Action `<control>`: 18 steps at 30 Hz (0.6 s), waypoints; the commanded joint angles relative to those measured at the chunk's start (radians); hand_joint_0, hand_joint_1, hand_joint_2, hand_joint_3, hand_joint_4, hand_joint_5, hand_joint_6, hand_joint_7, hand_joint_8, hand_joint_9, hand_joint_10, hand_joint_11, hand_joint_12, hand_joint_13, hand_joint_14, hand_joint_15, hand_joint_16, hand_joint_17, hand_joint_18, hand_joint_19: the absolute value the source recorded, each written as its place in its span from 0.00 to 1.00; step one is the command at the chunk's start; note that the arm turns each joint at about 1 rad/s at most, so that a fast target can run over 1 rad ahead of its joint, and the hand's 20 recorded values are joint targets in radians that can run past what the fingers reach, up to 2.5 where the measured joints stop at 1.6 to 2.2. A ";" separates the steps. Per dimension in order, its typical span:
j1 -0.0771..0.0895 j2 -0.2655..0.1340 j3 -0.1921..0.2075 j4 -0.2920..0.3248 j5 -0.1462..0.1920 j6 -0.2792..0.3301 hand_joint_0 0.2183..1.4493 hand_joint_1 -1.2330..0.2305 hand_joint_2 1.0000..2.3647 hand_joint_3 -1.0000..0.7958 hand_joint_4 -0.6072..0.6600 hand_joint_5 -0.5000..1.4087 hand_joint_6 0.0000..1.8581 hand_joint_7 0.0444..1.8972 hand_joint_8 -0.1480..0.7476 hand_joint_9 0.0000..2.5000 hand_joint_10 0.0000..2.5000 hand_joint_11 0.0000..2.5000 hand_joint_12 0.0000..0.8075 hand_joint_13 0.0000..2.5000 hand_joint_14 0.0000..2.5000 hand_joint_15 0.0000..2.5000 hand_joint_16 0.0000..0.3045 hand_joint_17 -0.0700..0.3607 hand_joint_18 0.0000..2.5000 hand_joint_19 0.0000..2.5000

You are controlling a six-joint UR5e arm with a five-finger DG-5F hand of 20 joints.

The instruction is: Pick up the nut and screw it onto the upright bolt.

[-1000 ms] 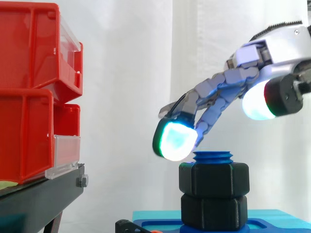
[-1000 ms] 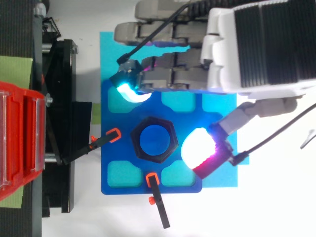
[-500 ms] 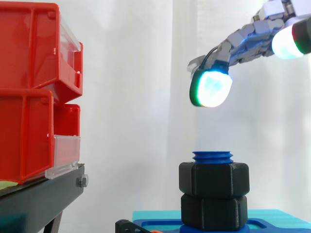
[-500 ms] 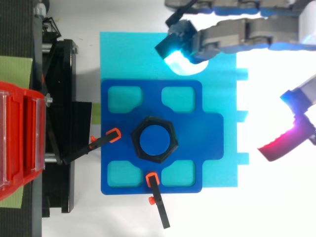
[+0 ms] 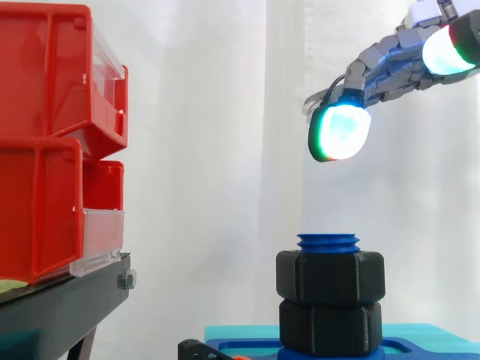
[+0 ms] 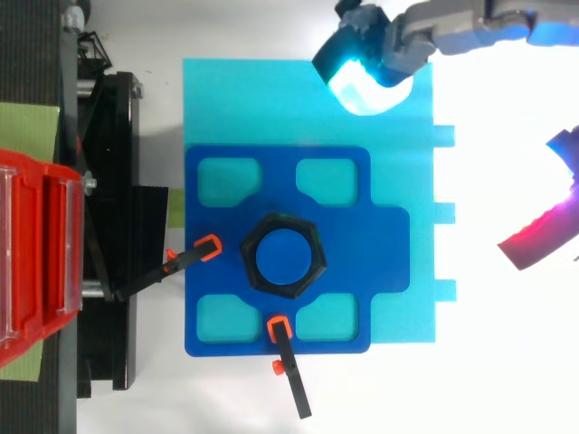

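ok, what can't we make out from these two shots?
- Hand: palm and wrist cut off by the right edge in the side view, and by the top and right edges in the top view.
- Bolt: shank hidden inside the upper nut and lower nut in the side view, so thread engagement is unreadable.
- Red bins: contents hidden by their walls in the side view, and cut off by the left edge in the top view.

A black hex nut [image 5: 330,276] sits threaded on the upright blue bolt [image 5: 328,241], touching a second nut [image 5: 330,326] beneath it. The bolt stands at the centre of the plate [image 6: 362,253].
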 commanded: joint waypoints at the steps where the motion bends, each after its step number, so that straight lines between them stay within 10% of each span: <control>1: 0.002 0.000 -0.001 0.001 0.025 0.175 0.20 0.66 0.00 0.28 0.57 0.13 0.27 0.37 0.38 0.00 0.00 0.00 0.42 0.00 0.00 0.00 0.15 0.40 0.00 0.00; 18: 0.007 0.000 -0.057 0.016 0.115 0.438 0.20 0.66 0.00 0.28 0.57 0.13 0.27 0.36 0.38 0.00 0.00 0.00 0.42 0.00 0.00 0.00 0.15 0.40 0.00 0.00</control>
